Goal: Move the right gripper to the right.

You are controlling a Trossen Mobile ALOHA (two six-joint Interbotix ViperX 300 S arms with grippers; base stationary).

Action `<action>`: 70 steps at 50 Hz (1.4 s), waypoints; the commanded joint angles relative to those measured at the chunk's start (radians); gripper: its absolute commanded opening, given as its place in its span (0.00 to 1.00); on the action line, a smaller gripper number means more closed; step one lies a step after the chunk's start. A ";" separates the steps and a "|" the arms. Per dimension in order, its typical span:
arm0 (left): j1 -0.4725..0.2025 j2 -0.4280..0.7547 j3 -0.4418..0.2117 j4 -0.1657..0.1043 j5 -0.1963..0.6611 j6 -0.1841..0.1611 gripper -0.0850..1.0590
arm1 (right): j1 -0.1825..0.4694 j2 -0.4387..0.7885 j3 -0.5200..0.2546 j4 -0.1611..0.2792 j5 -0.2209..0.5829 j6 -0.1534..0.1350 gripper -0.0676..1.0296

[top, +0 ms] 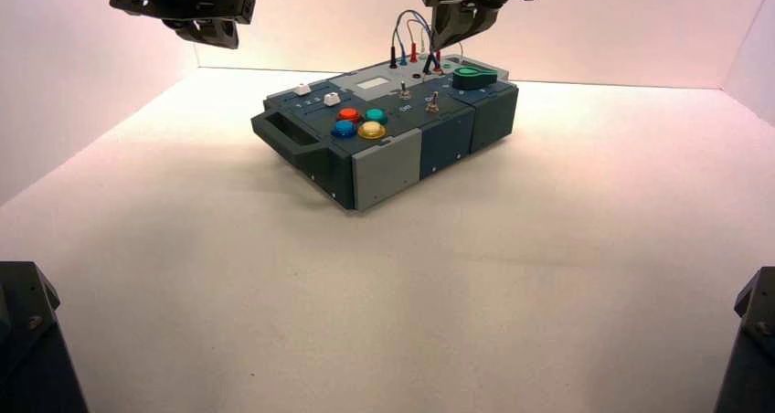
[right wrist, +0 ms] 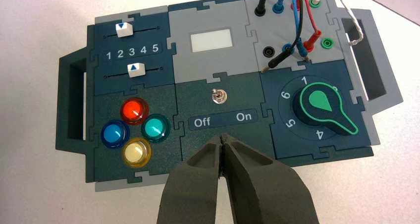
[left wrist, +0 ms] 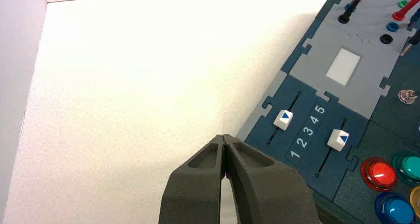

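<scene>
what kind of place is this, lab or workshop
Probably a robot test enclosure: plain white walls around a bare tabletop, with only a control box under the raised right end effector.

- Light is bright and even, with a pinkish wash on the back walls [top: 594, 29] in the high view.
- The box [top: 393, 157] throws a soft, faint shadow forward onto the bench [top: 411, 322].
- Small glints sit on the coloured buttons [right wrist: 134, 111].
- Wrist views are sharp on the lettering; the near gripper [right wrist: 224, 140] looks slightly soft.
</scene>
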State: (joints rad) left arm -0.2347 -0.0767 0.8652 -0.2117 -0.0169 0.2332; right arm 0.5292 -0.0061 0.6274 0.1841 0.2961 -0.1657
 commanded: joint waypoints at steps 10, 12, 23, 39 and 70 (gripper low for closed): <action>0.000 -0.025 -0.017 -0.002 -0.005 -0.002 0.05 | 0.006 -0.009 -0.018 0.002 -0.003 0.000 0.04; 0.000 -0.025 -0.017 -0.002 -0.006 -0.002 0.05 | 0.006 -0.008 -0.020 0.002 0.000 0.000 0.04; 0.000 -0.026 -0.017 -0.002 -0.006 -0.002 0.05 | 0.006 -0.005 -0.023 0.002 0.006 0.000 0.04; 0.000 -0.026 -0.017 -0.002 -0.006 -0.002 0.05 | 0.006 -0.002 -0.023 0.002 0.008 0.000 0.04; 0.000 -0.043 -0.012 -0.002 0.003 -0.002 0.05 | -0.187 -0.020 0.026 -0.017 0.006 0.000 0.04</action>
State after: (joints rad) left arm -0.2347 -0.0936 0.8652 -0.2132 -0.0092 0.2332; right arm 0.3912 0.0153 0.6504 0.1703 0.3068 -0.1657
